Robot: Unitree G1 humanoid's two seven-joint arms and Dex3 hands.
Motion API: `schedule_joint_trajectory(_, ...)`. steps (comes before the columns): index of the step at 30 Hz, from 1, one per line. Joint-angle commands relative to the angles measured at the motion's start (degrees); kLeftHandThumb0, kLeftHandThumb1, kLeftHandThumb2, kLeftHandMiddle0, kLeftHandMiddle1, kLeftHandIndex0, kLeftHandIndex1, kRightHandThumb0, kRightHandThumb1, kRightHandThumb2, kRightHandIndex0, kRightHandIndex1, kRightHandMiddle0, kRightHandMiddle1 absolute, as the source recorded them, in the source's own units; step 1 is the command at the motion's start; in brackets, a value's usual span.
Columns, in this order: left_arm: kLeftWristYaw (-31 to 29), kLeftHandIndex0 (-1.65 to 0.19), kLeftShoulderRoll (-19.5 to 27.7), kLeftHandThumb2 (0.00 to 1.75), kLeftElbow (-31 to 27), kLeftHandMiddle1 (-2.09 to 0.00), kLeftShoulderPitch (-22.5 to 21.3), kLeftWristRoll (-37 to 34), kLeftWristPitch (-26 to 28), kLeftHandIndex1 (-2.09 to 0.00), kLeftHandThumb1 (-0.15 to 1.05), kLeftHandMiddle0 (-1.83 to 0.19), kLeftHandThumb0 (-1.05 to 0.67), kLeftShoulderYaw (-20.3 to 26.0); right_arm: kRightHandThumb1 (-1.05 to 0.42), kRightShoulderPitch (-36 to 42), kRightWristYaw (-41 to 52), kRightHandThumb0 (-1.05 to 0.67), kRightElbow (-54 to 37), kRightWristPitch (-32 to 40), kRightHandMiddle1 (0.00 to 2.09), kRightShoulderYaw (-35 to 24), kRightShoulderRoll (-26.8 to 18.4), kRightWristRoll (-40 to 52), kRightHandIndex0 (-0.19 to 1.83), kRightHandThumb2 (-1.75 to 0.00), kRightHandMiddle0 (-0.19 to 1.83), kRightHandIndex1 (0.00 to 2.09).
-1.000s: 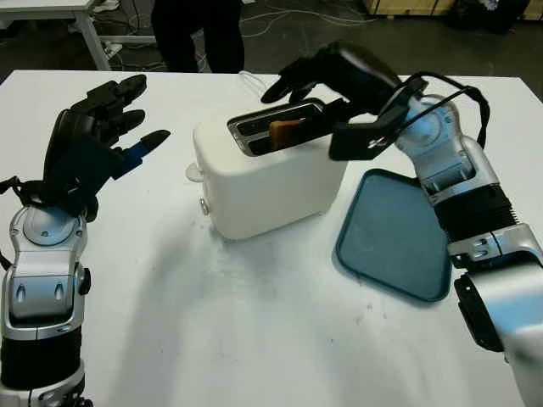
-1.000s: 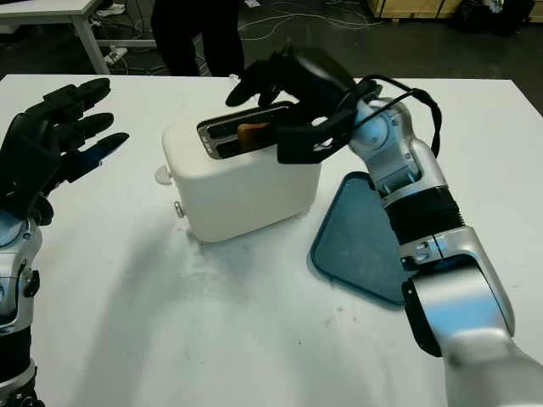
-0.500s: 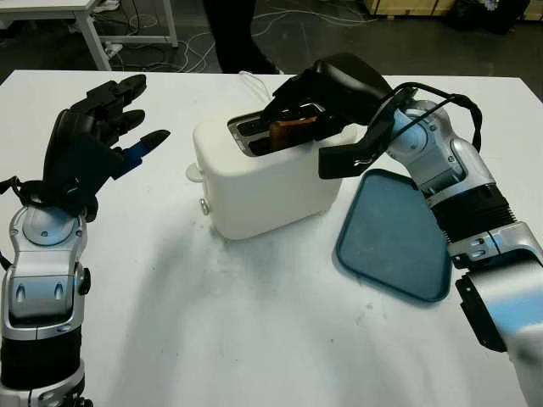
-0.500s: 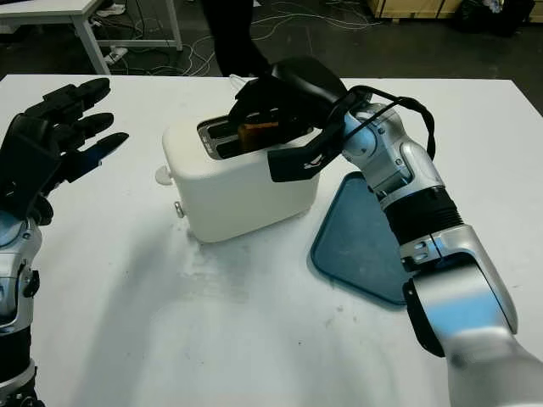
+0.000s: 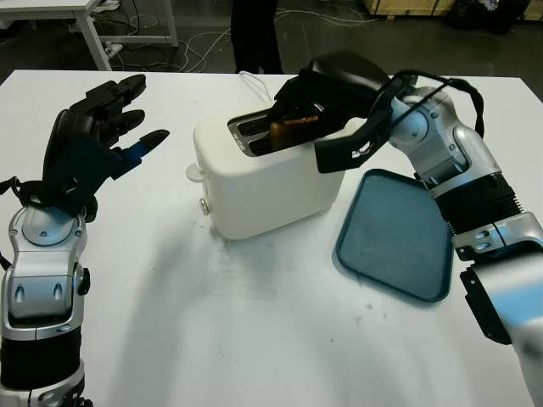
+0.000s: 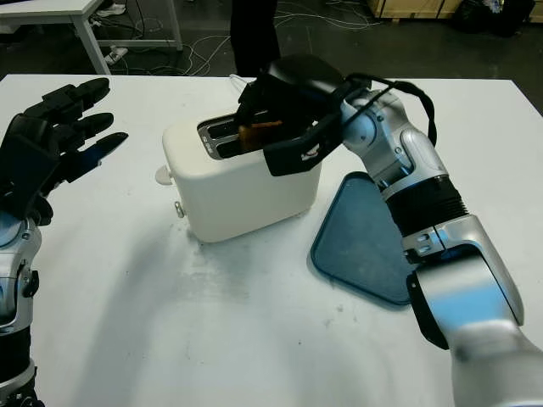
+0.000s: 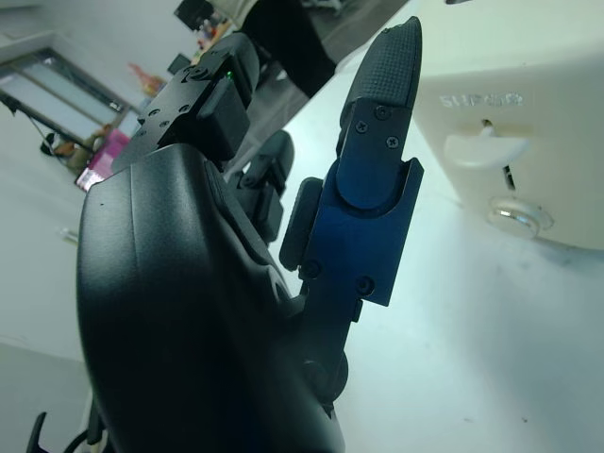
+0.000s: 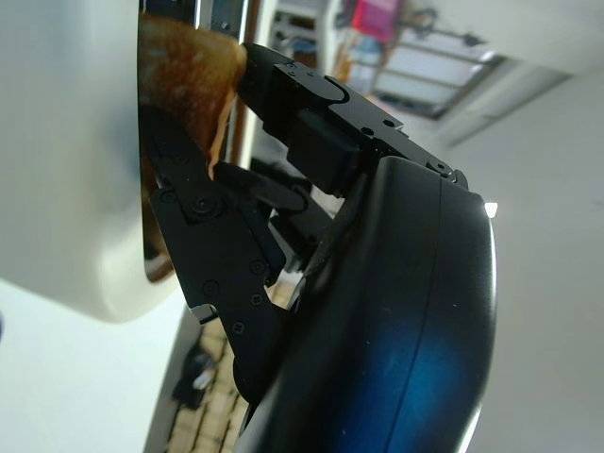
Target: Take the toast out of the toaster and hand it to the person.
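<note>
**Reaching to grip the toast, still seated in the slot**

Sitting in the toaster's [image 5: 270,178] slot nearest the right hand [image 5: 327,85], the toast [image 5: 293,129], with its browned top edge poking up above the slot. Around that exposed edge, not yet closed on it, the black fingers [image 8: 283,85] of the right hand, reaching down over the toaster's top from its tray side; in the right wrist view, one finger near each face of the slice. Judging the step in hand as the grasp-and-lift: grip not yet made, slice not yet clear of the slot.

Lying flat just beside the toaster on the right arm's side, a blue tray [image 5: 397,233], nothing on it. Holding nothing well off to the toaster's other side, the left hand [image 5: 93,140], open and raised above the white table [image 5: 254,322]. Standing beyond the toaster, past the table's far edge, a person [image 5: 254,34], dark trouser legs in view.

Calling next, most likely, for closing the grip, then a straight pull upward along the slot, keeping the slice from tilting and catching on the slot's rims, and keeping the pinch firm but light enough not to crumble the crust. After clearing the toaster, needing a carry over and beyond it toward the person at the far edge. No receiving hand visible yet, so the exact handover spot remaining unclear.
</note>
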Motion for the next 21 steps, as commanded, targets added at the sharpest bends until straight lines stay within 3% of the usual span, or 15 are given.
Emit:
schedule_joint_trajectory(1,0.12,-0.49,-0.07,0.1,0.29,-0.23,0.85,-0.79,-1.09,0.0,0.92,-0.44,-0.65,0.46,-0.69,-1.26,1.91,-0.3,0.11,1.6,0.07,0.88,0.21,-0.08,1.02,0.0,1.17,0.83)
schedule_joint_trajectory(11,0.17,-0.49,-0.16,0.09,-0.09,-0.23,1.0,-0.56,-0.8,0.0,0.92,-0.44,-0.65,0.51,-0.69,-4.82,4.04,-0.42,6.19,3.06,0.1,5.5,0.79,-2.73,1.02,0.0,1.26,0.89)
schedule_joint_trajectory(16,0.21,-0.49,-0.1,0.1,0.0,-0.23,1.13,-0.38,-1.07,0.0,0.92,-0.44,-0.65,0.5,-0.69,-6.03,3.85,-0.47,10.85,-0.27,0.1,8.03,1.07,-2.88,1.05,0.0,1.28,0.87)
schedule_joint_trajectory(18,0.21,-0.49,-0.28,0.09,-0.29,-0.23,1.1,-0.6,-0.52,0.0,0.92,-0.44,-0.65,0.59,-0.72,-6.04,3.63,-0.51,11.91,-1.72,0.1,8.86,1.05,-2.98,1.07,-0.01,1.28,0.94)
schedule_joint_trajectory(21,0.05,-0.48,-0.23,0.09,-0.24,-0.23,1.12,-0.71,-0.57,0.0,0.92,-0.44,-0.65,0.64,-0.79,-5.54,2.94,-0.57,11.82,-2.74,0.11,10.49,0.77,-4.2,1.02,-0.01,1.3,1.24)
